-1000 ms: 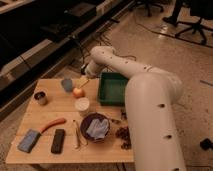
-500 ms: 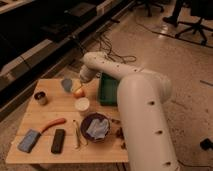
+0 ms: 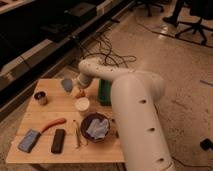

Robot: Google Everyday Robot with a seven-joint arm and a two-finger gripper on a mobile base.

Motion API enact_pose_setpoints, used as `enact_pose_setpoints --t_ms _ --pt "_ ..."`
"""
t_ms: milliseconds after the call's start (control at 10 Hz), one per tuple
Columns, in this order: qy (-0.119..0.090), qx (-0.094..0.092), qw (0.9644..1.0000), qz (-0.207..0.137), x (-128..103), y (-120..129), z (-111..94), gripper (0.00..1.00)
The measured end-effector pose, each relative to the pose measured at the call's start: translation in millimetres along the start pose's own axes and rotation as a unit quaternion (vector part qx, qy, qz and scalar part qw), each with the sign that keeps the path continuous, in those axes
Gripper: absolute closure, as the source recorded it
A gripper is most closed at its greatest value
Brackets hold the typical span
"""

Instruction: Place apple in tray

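Move: pincer (image 3: 79, 88) is closing down onto apple (image 3: 80, 94) near tray (image 3: 103, 93) | Grip: cannot tell | Task: pickup is starting

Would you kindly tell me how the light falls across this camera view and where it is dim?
Camera view: warm light on the wooden table and white arm; shelving behind lies in deep shade; the gripper, at the apple beside the tray, looks dimmer under the arm.

Wooden desk (image 3: 45, 111), white cup (image 3: 82, 105) near the front of the pincer (image 3: 80, 92), bowl (image 3: 85, 120) with blue cloth (image 3: 98, 129), orange stick (image 3: 53, 124), small can (image 3: 40, 97)
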Motion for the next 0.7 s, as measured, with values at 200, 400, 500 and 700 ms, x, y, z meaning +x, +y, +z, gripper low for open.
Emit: enact_pose_setpoints --t_ms 200,400,500,700 --pt "0.004 0.001 1.0000 -0.003 -3.4 4.4 8.7 0.20" --pt "0.007 0.004 1.0000 -0.005 -4.7 6.2 14.8 0.20" --pt "0.010 0.008 0.9999 -0.006 -4.1 6.2 20.0 0.20" --pt "0.014 0.014 0.9998 -0.005 -2.8 4.3 27.3 0.20"
